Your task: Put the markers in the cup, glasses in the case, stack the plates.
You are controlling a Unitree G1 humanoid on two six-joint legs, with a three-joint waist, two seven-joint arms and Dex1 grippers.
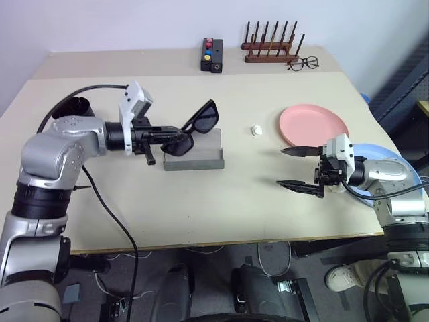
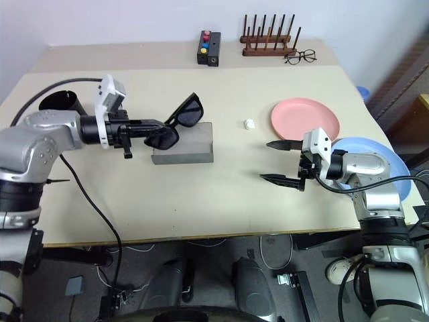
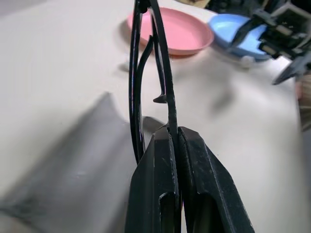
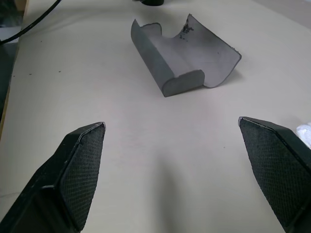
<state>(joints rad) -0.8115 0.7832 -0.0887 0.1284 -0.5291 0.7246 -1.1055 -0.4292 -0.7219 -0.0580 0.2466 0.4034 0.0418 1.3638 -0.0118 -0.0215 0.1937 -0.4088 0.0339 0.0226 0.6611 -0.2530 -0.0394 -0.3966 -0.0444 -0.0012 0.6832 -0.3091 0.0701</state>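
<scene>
Table (image 1: 201, 201) is carrying everything under inspection, its pale top running from the near edge to the wall. Salmon pink plate (image 1: 313, 123) is lying on the right side of it, and the light blue plate (image 1: 402, 168) is sitting just beside it toward the near right corner, partly hidden by the right arm (the two are not stacked). Grey case (image 1: 194, 155) is lying open near the middle, hinged lid raised. Black cup (image 2: 62, 101) is standing at the far left, behind the left arm. Wooden rack (image 1: 271, 44) and a black box (image 1: 212, 55) with coloured buttons are resting along the far edge, with wire-framed spectacles (image 1: 303, 64) beside the rack. Sunglasses (image 1: 198, 124) are hanging in the air above the case, folded, pinched at one lens edge by the left gripper (image 1: 175, 134), whose fingers (image 3: 194, 184) are clamped tight on the frame. Right gripper (image 1: 298, 168) is hovering over bare tabletop in front of the plates, jaws spread wide, grasping nothing. Small white crumpled object (image 1: 256, 130) is lying between case and pink plate.
</scene>
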